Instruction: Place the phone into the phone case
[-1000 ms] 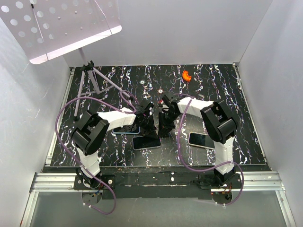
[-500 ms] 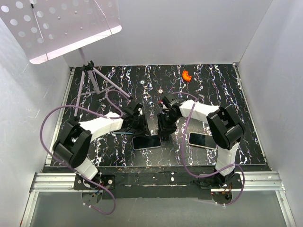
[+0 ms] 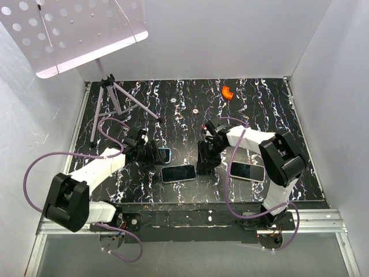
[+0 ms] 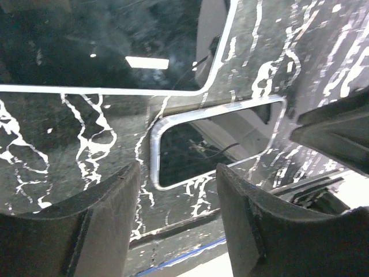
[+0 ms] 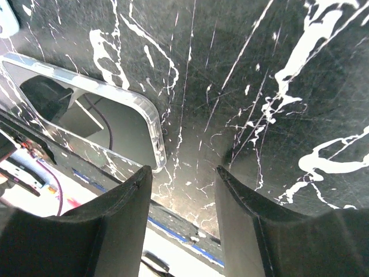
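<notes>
A dark-screened phone (image 3: 178, 173) lies flat at the middle of the table's near side, and the right wrist view shows a clear case rim (image 5: 154, 138) around it. It also shows in the left wrist view as a silver-rimmed phone (image 4: 213, 144). My left gripper (image 3: 157, 157) (image 4: 179, 167) hangs just left of it, open and empty, above a second, blue-edged phone (image 3: 165, 153) (image 4: 104, 46). My right gripper (image 3: 203, 167) (image 5: 183, 171) stands just right of the middle phone, open, with only bare table between its fingers.
A third phone (image 3: 247, 171) lies to the right near the right arm. An orange piece (image 3: 228, 92) sits at the back. A tripod stand (image 3: 115, 101) and a perforated white panel (image 3: 75, 32) occupy the back left. White walls enclose the black marbled table (image 3: 277, 121).
Both grippers have gone from shut to open. The left arm has swung back to the left and its gripper has moved left. The right gripper has moved only a little. The middle phone has stayed put.
</notes>
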Robot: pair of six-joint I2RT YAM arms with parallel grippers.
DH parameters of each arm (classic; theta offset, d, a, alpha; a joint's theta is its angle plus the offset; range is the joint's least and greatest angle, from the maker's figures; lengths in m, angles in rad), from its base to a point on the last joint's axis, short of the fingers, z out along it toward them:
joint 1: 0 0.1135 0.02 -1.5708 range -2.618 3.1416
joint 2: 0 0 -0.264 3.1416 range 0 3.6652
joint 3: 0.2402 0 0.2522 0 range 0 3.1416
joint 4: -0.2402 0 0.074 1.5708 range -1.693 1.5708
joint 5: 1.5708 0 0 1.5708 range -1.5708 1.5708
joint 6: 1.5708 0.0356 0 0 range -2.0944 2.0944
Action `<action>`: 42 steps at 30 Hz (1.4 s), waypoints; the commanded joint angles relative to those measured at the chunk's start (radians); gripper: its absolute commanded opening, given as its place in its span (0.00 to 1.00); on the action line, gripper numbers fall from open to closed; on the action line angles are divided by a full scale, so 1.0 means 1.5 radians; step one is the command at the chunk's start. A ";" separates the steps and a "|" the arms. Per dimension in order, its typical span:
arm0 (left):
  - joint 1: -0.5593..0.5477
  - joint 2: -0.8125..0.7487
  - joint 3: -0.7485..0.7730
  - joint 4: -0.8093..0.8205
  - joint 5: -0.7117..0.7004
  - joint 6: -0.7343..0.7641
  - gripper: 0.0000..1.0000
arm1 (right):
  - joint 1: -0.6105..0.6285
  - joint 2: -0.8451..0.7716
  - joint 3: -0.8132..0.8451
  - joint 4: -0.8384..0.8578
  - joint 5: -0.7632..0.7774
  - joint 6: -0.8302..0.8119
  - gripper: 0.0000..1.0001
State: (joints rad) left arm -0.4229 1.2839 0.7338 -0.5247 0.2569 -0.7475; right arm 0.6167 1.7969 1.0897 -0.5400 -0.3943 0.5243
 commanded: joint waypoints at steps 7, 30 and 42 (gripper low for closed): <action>0.002 0.072 -0.013 -0.011 -0.039 0.021 0.39 | 0.002 0.032 -0.006 0.030 -0.037 0.009 0.52; -0.041 0.170 0.019 0.005 -0.063 0.003 0.24 | 0.101 0.162 0.092 -0.112 0.161 -0.016 0.31; -0.109 0.187 0.045 0.006 -0.073 -0.029 0.24 | 0.167 0.200 0.136 -0.162 0.293 -0.022 0.29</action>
State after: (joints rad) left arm -0.5350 1.5188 0.8024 -0.5365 0.1619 -0.7662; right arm 0.8135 1.9804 1.3548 -0.7929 -0.1810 0.5251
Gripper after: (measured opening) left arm 0.242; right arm 0.283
